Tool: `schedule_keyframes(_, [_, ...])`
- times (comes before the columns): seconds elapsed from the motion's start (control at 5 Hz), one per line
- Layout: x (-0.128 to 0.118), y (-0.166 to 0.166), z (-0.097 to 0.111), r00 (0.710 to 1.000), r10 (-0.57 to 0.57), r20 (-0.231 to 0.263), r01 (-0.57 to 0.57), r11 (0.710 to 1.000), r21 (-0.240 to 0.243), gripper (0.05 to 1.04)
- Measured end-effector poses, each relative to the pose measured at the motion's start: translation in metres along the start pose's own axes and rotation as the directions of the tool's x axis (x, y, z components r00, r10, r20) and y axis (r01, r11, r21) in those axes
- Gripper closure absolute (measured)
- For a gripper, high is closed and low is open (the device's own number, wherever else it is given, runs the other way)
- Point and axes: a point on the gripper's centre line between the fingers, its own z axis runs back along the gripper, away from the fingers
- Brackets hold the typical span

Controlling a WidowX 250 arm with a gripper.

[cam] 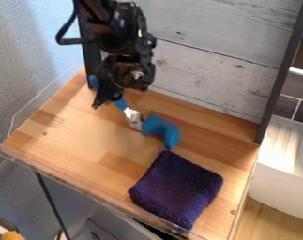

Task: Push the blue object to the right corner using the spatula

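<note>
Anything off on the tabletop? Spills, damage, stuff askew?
Nothing stands out. The purple cloth lies folded without visible damage, close to the front edge of the wooden tabletop. The spatula angles down beside it, head near the cloth's corner, as expected for a push. No spill visible.

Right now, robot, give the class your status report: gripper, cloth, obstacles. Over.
Gripper holding blue spatula. Dark purple-blue cloth on wooden table, spatula's head close by its upper corner. No obstacle seen right of cloth. Over.
</note>
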Motion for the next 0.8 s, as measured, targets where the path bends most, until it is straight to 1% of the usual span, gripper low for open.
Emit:
schedule_keyframes(0.2, [-0.012,0.0,0.005,1.0,-0.02,-0.017,0.02,1.0,-0.003,0.675])
schedule_keyframes(0.4, [-0.021,-0.003,0.01,0.999,-0.028,-0.028,0.027,0.999,-0.017,0.675])
schedule_keyframes(0.6, [-0.032,-0.008,0.017,0.998,-0.058,-0.039,0.056,0.998,-0.039,0.675])
schedule_keyframes(0.8, [-0.042,-0.014,0.028,0.996,-0.073,-0.051,0.069,0.995,-0.07,0.675])
